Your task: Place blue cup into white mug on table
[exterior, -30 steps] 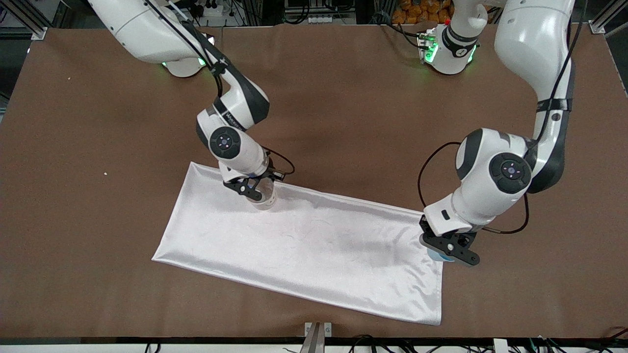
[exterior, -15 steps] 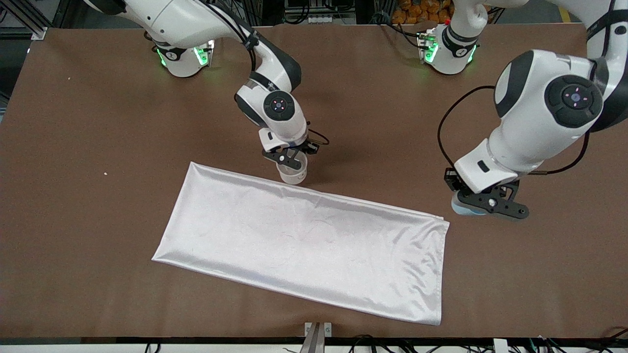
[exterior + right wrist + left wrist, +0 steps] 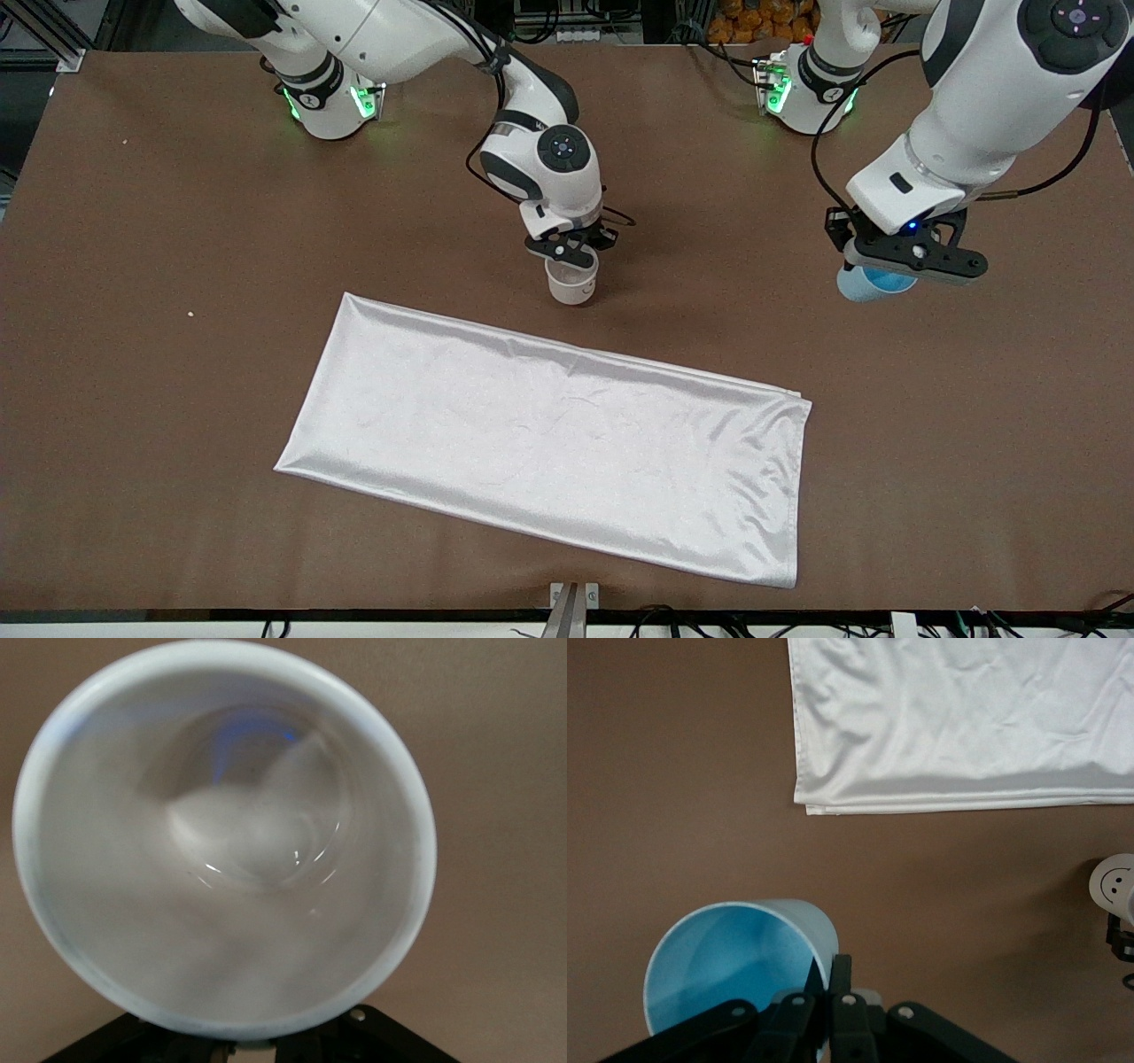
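**Both arms aloft, each pinching a vessel by its rim**

The table (image 3: 159, 372) spreads brown and matte under everything. On it lies the white cloth (image 3: 549, 443), a long shiny rectangle set slightly askew, its one corner toward the left arm's end showing folded edges in the left wrist view (image 3: 966, 726).

The left arm comes down from its base at the top of the front view and carries the left gripper (image 3: 912, 257) over bare table, toward the left arm's end and clear of the cloth. Its fingers (image 3: 840, 988) are pressed together on the wall of the blue cup (image 3: 870, 283), one inside the rim and one outside. The cup hangs upright with its mouth open to the wrist camera, pale blue inside (image 3: 735, 961).

The right arm reaches toward the middle of the table, with the right gripper (image 3: 567, 252) over brown surface just past the cloth's edge that is farther from the front camera. It pinches the rim of the white mug (image 3: 571, 283), which stands upright; I cannot tell whether its base touches the table. The right wrist view looks straight into the mug's empty interior (image 3: 226, 842). A smiley face marks its side in the left wrist view (image 3: 1114, 881).

The cup and the mug are well apart.
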Robot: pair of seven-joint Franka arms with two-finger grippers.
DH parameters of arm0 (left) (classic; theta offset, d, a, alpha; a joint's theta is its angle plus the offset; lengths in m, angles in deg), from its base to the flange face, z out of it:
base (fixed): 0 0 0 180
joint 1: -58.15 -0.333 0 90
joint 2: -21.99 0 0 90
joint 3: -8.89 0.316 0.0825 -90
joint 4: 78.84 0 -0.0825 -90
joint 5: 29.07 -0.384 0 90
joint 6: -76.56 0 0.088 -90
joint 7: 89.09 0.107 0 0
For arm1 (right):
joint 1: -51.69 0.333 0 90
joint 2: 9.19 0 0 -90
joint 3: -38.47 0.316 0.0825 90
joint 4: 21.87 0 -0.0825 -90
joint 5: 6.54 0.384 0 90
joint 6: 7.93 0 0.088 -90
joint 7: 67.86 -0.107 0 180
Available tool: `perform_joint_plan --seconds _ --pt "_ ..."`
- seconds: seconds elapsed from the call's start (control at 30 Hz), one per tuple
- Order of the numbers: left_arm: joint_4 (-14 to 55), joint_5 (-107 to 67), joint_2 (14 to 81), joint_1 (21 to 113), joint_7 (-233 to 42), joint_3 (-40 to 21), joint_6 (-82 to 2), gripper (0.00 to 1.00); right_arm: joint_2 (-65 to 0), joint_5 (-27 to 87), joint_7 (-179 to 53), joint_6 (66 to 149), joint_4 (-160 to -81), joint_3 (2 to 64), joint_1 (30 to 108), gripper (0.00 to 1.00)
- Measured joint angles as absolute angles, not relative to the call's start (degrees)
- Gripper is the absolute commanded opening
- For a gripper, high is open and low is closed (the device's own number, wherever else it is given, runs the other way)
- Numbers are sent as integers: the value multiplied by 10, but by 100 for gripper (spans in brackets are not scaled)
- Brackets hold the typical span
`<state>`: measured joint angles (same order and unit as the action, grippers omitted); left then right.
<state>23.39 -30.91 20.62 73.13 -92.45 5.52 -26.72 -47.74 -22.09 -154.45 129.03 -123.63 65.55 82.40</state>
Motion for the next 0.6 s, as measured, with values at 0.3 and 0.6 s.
perform_joint_plan --seconds 0.3,0.6 --pt "258 -309 198 732 -941 55 -264 0 -500 -259 -1598 1301 -1227 656 833 100" --pt "261 -309 198 733 -947 55 -258 0 -503 -259 -1599 1299 -1209 658 833 100"
